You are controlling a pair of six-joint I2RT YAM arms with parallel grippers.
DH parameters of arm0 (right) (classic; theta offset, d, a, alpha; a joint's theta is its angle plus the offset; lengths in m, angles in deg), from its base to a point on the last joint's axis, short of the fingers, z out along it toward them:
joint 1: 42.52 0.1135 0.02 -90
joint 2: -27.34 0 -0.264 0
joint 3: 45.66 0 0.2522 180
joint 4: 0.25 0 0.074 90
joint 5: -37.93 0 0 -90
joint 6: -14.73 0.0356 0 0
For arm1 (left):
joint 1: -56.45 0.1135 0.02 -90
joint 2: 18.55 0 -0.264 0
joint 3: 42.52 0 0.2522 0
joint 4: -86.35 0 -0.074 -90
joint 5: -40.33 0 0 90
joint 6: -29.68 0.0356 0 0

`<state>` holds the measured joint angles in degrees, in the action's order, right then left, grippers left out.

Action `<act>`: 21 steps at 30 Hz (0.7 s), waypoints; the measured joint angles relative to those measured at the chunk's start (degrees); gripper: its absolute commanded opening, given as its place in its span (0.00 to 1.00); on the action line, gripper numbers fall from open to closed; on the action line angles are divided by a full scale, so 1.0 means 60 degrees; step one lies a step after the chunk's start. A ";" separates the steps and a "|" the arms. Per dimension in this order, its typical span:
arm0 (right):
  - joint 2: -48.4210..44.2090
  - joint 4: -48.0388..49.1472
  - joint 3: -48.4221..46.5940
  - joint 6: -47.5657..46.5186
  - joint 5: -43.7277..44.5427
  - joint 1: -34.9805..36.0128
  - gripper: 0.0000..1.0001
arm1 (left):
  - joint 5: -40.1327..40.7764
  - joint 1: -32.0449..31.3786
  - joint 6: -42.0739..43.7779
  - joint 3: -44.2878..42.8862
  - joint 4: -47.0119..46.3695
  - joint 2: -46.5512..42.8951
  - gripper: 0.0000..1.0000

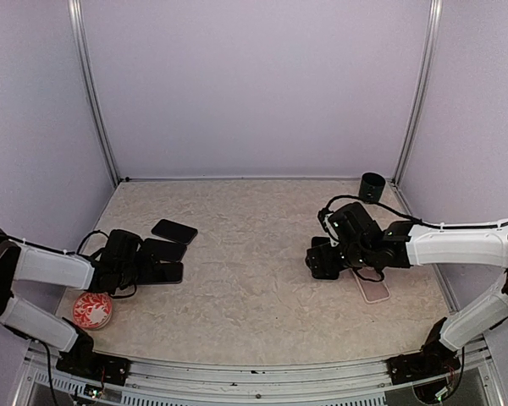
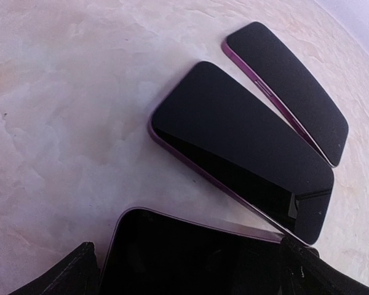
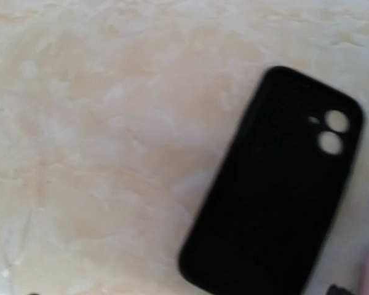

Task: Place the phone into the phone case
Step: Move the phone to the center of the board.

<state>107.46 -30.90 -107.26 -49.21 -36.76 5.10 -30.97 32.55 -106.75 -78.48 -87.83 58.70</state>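
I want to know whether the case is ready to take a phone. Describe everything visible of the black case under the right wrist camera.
The black case lies flat on the marbled table, set diagonally with its camera end toward the upper right of the right wrist view. It looks matte and rubbery, with rounded corners. Two round cutouts near that end show the light table through them, and a smaller hole sits beside them. It holds no phone, and only the table touches it. The view is slightly blurred, so finer detail is unclear.

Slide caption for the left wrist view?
Three dark phones lie fanned on the table, the nearest phone below the open left gripper.
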 measured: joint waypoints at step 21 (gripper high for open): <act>0.1767 0.1821 -0.0703 -0.0670 -0.2484 0.0627 1.00 | 0.0463 -0.2353 0.0004 -0.1042 -0.1279 0.1880 0.99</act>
<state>118.06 -19.97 -111.47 -53.23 -51.67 8.86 -28.20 18.43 -106.73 -84.73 -95.51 69.98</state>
